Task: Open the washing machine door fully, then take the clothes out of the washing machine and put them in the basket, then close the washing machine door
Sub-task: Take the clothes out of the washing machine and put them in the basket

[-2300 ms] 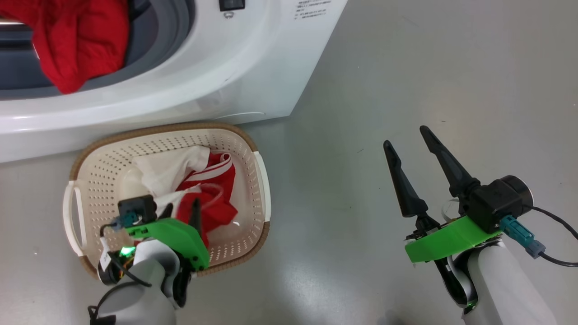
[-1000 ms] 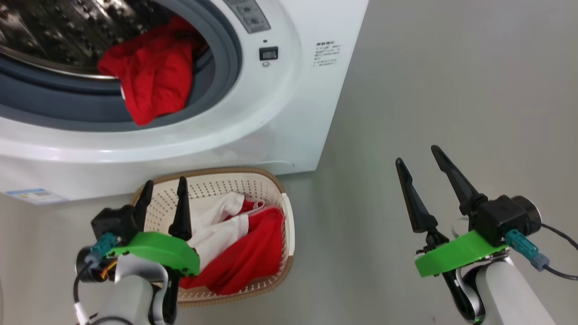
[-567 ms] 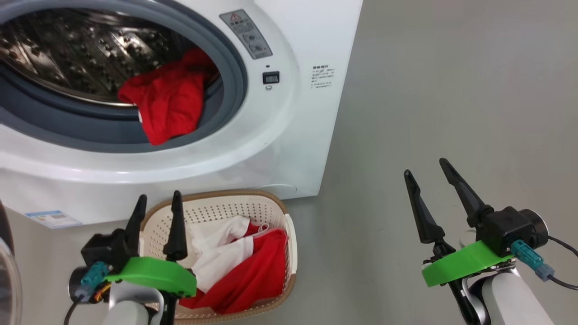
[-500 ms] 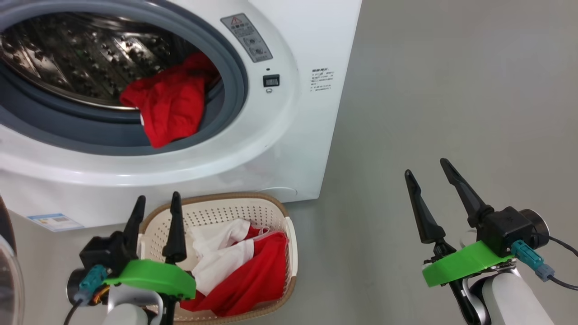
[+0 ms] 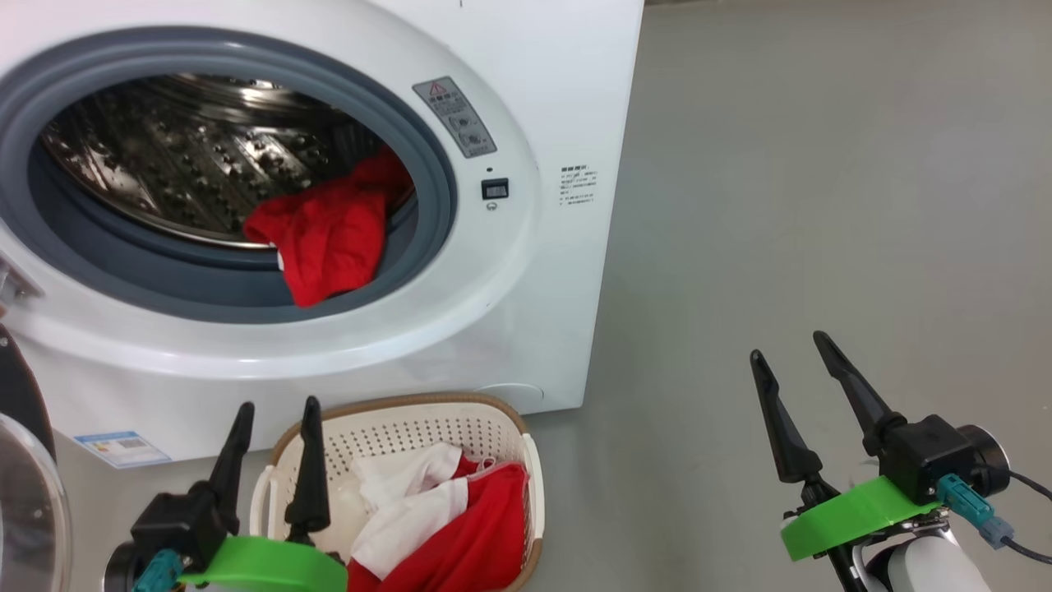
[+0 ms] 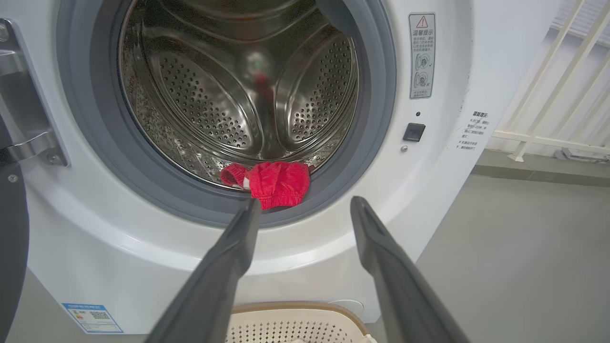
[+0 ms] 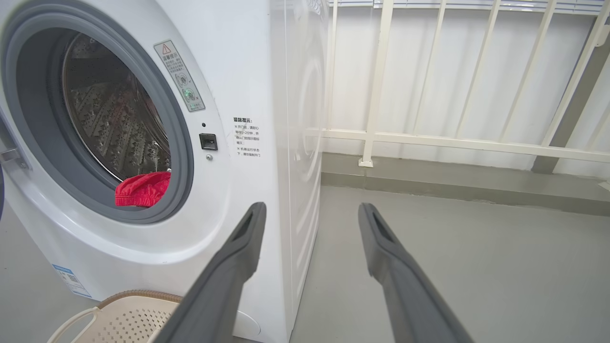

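Head camera has tilted up since the earlier frames, so the whole picture shifted, and my left pincer (image 5: 278, 403) has come up out of the basket (image 5: 394, 404). It hovers above the basket's left part, fingers spread, nothing between them. Same for my right pincer (image 5: 786, 345): spread, empty, over bare floor (image 5: 781, 205), well apart from the washing machine (image 5: 526, 271) and to its right

The washing machine door (image 5: 29, 501) is swung open, with a bit of black rim and glass at the left edge of the head view. One red garment (image 5: 329, 238) lies at the lower right of the drum (image 5: 181, 156) mouth, draped over the grey rubber ring (image 5: 427, 205). In the left wrist view it sits just past my fingertips, and I can't tell the gap

The basket stands on the floor at the foot of the machine's front, touching or just beside it, can't tell which. Inside are a red piece (image 5: 485, 534) and a white cloth (image 5: 411, 485), the white towards the left and partly over the red. A blue sticker (image 5: 119, 448) is low on the machine front, and a white railing (image 7: 376, 85) is behind the machine in the right wrist view
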You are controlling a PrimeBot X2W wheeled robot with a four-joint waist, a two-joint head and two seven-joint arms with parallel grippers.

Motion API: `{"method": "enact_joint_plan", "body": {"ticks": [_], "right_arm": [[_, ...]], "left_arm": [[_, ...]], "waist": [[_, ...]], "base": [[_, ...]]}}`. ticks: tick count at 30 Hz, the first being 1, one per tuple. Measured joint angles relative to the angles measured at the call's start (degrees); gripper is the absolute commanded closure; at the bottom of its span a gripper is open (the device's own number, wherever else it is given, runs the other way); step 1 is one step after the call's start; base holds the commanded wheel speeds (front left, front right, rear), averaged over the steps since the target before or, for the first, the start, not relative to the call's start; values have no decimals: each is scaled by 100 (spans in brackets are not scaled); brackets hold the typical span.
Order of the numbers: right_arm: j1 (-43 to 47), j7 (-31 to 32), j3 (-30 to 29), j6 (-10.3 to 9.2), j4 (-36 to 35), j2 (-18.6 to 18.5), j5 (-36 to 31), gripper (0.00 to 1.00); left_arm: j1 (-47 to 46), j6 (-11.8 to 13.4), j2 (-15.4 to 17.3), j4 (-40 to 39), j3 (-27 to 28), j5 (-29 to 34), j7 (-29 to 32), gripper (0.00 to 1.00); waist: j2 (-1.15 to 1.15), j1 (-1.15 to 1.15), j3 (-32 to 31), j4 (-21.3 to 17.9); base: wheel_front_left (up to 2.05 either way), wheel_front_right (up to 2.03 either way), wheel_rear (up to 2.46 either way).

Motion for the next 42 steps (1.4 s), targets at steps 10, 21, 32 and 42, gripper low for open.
{"method": "enact_joint_plan", "body": {"ticks": [10, 21, 32, 42], "right_arm": [[258, 0, -36, 0, -9, 11, -41, 0], [392, 0, -30, 0, 12, 19, -43, 0], [392, 0, -15, 0, 20, 13, -58, 0], [392, 0, 3, 0, 43, 3, -58, 0]], "left_arm": [[564, 60, 109, -397, 14, -11, 19, 0], [920, 126, 157, -546, 37, -59, 68, 0], [962, 158, 189, -576, 29, -75, 69, 0], [960, 200, 192, -568, 29, -136, 68, 0]], "waist": [[0, 0, -334, 27], [0, 0, -616, 41], [0, 0, -628, 11], [0, 0, -603, 1]], "base": [[0, 0, 0], [0, 0, 0], [0, 0, 0], [0, 0, 0]]}}
